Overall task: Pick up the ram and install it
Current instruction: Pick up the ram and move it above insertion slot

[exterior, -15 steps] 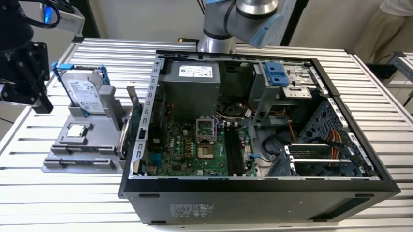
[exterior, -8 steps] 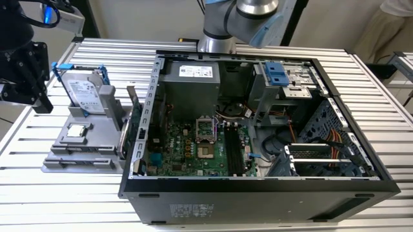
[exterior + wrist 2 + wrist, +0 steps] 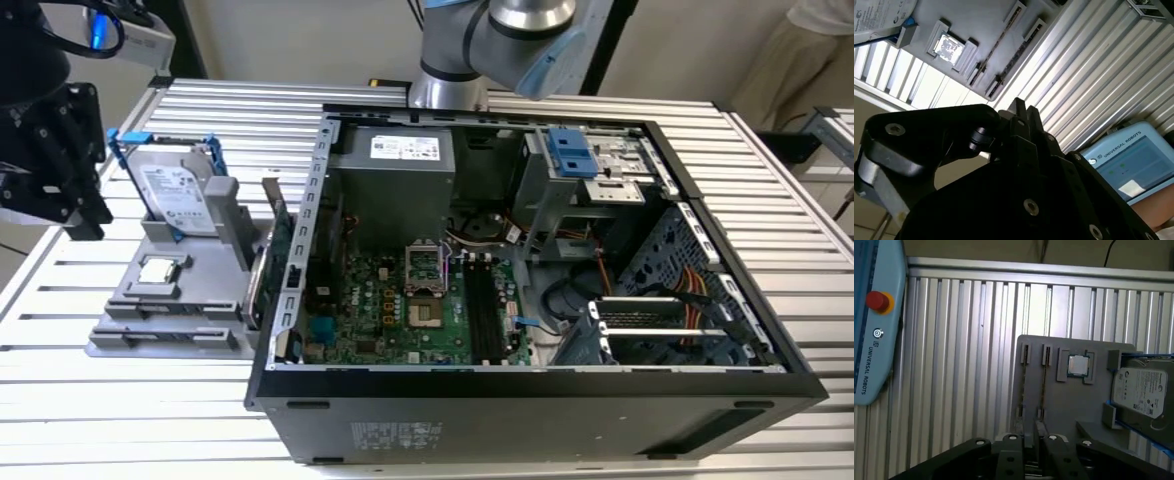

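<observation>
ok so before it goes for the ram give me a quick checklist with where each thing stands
1. Ram found: ok; the sticks in the gray fixture's two narrow slots are seen edge-on.
2. Gripper near those slots' ends: ok, in the first wrist view.
3. Hard drive and CPU chip clear of those slots: ok.
4. Computer case open: ok.
5. Motherboard's black memory slots free: ok, they look bare.

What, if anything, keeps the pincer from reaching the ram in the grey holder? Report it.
Yes, probably reachable: the ram stands edge-up in the grey holder, open air above it, and the pincer hangs nearby, outside the computer case.
</observation>
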Controlling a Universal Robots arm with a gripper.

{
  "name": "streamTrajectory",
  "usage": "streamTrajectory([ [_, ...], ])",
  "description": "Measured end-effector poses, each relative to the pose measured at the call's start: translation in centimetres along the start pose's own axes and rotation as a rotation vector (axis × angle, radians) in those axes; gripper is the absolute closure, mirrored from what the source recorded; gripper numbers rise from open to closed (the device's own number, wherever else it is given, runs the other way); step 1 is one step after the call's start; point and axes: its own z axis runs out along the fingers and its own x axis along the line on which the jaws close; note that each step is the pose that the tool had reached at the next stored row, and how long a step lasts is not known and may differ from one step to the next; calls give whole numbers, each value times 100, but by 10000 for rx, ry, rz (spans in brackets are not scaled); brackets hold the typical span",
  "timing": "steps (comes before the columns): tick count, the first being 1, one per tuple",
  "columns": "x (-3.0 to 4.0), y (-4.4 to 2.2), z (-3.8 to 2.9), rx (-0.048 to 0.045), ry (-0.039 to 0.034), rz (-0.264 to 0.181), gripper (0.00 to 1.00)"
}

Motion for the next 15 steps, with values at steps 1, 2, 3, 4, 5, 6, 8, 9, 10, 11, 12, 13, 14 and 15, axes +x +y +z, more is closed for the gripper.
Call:
streamTrajectory([
  [1,0,0,0,0,0,0,0],
  [2,0,0,0,0,0,0,0],
  [3,0,0,0,0,0,0,0],
  [4,0,0,0,-1,0,-1,0],
  [5,0,0,0,0,0,-1,0],
  [6,0,0,0,0,0,-1,0],
  [8,0,0,0,0,0,-2,0],
  [9,0,0,0,0,0,-2,0],
  [10,0,0,0,0,0,-2,0],
  [11,0,0,0,0,0,-2,0],
  [12,0,0,0,0,0,-2,0],
  [13,0,0,0,-2,1,-2,0],
  [14,0,0,2,-1,0,12,0],
  [15,-1,0,5,-2,-2,42,0],
])
